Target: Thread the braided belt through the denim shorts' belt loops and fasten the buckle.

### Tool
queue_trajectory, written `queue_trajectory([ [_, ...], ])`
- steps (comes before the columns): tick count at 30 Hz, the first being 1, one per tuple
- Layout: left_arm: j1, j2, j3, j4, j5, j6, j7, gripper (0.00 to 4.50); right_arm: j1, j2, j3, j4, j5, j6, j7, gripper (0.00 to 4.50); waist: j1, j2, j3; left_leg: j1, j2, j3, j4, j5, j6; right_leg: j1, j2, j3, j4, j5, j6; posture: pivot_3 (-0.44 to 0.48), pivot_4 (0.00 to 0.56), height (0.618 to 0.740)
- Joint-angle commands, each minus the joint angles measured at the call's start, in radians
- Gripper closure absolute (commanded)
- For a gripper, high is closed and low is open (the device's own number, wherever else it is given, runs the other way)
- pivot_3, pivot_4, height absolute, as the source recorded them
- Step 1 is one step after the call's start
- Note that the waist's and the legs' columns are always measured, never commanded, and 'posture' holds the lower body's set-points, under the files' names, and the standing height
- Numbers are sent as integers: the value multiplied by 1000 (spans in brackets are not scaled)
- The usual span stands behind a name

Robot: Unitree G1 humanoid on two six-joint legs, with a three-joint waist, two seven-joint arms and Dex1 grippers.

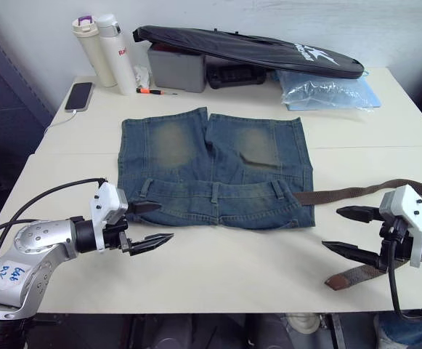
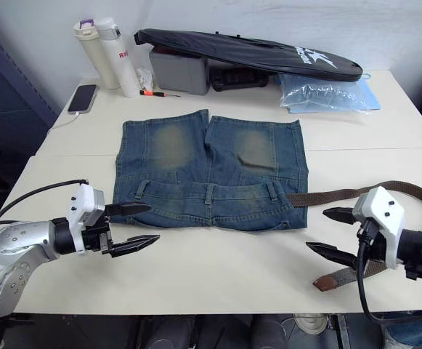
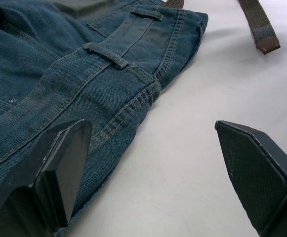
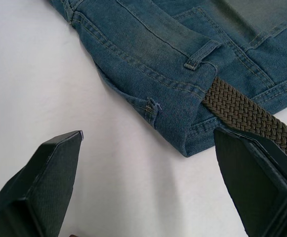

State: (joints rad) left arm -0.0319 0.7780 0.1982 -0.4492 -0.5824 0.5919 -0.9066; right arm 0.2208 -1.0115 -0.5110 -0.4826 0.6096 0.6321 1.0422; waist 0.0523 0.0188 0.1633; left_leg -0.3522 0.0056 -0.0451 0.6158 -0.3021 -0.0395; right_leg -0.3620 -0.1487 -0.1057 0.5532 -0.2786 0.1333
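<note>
Both tools were spread wide with nothing in them. The left tool (image 1: 149,223) hung just over the desk (image 1: 232,269) at the left end of the shorts' waistband, one finger over the denim edge and the other over bare desk. The right tool (image 1: 349,231) sat off the right end of the waistband, fingers pointing back at the shorts, near the belt but not touching it.

The shorts (image 1: 214,167) lay flat in the middle of the desk, waistband toward the robot and legs pointing away, with a faded yellowish patch on each leg. The belt (image 1: 341,194) ran out from the right end of the waistband, curved around past the right arm and came back, with its dark leather tip (image 1: 335,282) lying on the desk by the front edge.

The head views gave the whole layout, but the wrist cams had the detail. The left one showed two belt loops (image 3: 106,54) stitched across the waistband, plus that leather tip further off. The right one showed the brown weave of the belt going in under the denim at the waistband corner, just below another loop (image 4: 202,54). Couldn't tell how far in it went.

Along the back of the desk were two bottles (image 1: 105,51), a phone (image 1: 78,95), a grey box (image 1: 178,69), a long black bag (image 1: 254,49) and a clear blue plastic bag (image 1: 327,91).
</note>
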Motion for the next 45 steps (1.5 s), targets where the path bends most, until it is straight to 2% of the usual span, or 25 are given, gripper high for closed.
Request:
queue_trajectory([
  [1, -20, -13, 6, -10, -48, 49, 24, 112, -39, -12, -3, -4, 12, -2, -3, 12, -1, 0, 0, 0, 0, 0, 0, 0, 0, 0, 0, 0, 0, 0, 0, 0, 150, 740],
  [10, -28, -62, 11, -11, -58, 9, 27, 112, -81, 13, 10, -46, 34, 41, -59, 12, -1, 1, 0, 0, 3, 1, 0, 0, -1, 0, 3, 1, 1, 0, -1, 0, 150, 740],
  [18, -23, -46, 9, -17, -68, 16, 6, 112, -56, 40, 2, -74, 43, 49, -71, 12, -1, 1, -1, 0, 3, 1, 0, 0, -2, 0, 3, 1, 1, 0, -1, 0, 150, 740],
  [27, -90, -20, -16, -29, -110, 67, -26, 112, -97, 52, 12, -153, 121, 115, -133, 12, -2, 2, -1, 0, 5, 2, 1, 0, -1, 0, 5, 1, 1, 1, -3, 0, 150, 740],
  [31, -153, -20, -37, 17, -159, 124, -46, 112, -127, 71, 59, -202, 134, 131, -193, 12, -1, 1, -1, 0, 6, 2, 1, 0, -2, -1, 6, 1, 2, 1, -4, 0, 150, 740],
  [35, -380, -52, -248, 57, -30, 85, -77, 112, -104, 67, 15, -209, 132, 140, -206, 12, 14, 1, -2, 0, 5, 1, 3, 0, -2, -2, 6, 2, 3, 2, -3, 0, 150, 740],
  [39, -537, -118, -367, 119, -30, 112, -141, 112, 21, 87, -109, -297, 146, 184, -232, 12, 20, 1, -3, -1, 5, 2, 6, -1, -2, 0, 7, 3, 1, 3, -2, 0, 150, 740],
  [43, -616, -156, -484, 167, 7, 59, -255, 112, 203, 128, -295, -403, 157, 229, -217, 12, 16, 1, -3, -1, 7, 3, 3, -2, -2, -1, 10, 4, 2, 3, -2, 0, 150, 740],
  [45, -657, -169, -549, 213, 56, 5, -327, 112, 322, 155, -437, -469, 174, 267, -187, 12, 17, 1, -3, -1, 8, 4, 3, -2, -2, -1, 11, 4, 2, 3, -2, 0, 150, 740],
])
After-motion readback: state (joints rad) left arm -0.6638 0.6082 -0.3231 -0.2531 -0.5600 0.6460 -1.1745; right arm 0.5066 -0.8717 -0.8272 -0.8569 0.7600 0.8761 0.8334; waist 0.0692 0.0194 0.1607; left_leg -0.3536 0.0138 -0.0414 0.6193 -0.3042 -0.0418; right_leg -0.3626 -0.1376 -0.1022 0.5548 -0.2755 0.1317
